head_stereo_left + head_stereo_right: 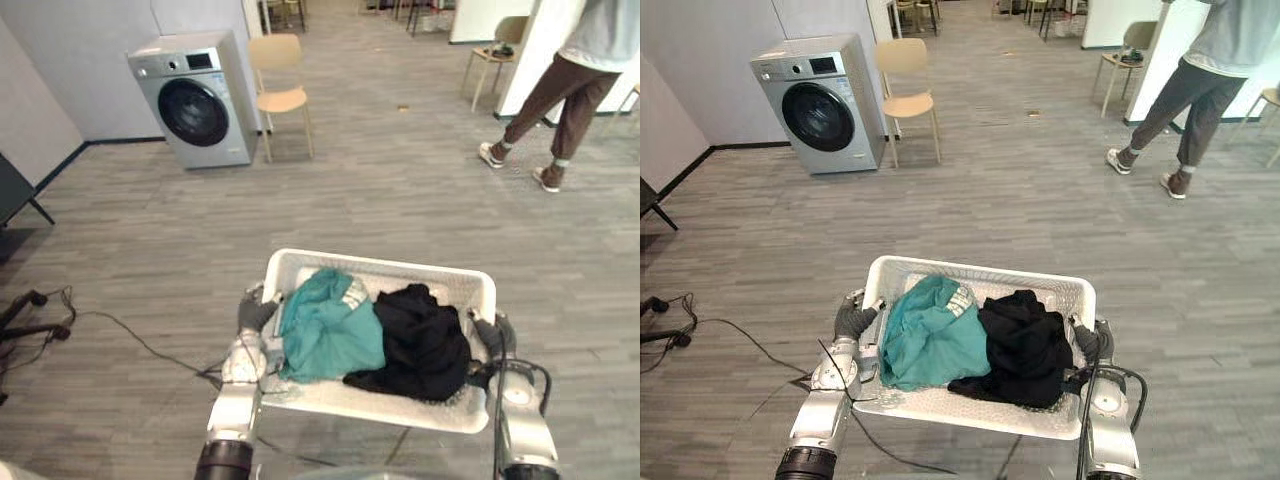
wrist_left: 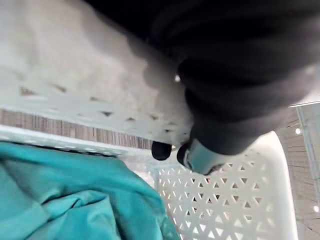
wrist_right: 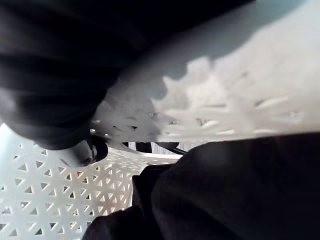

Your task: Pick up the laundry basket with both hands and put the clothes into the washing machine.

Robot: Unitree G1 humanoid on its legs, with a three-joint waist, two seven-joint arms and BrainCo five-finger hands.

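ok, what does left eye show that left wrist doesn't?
Left eye adds the washing machine, a chair beside it, a person, the black garment and the right hand on the laundry basket rim. Left wrist adds dark fingertips curled over that rim, close up. Shared: laundry basket, teal garment, left hand.

clothes (image 1: 400,345) in basket (image 1: 385,265), washer (image 1: 195,100) ahead L
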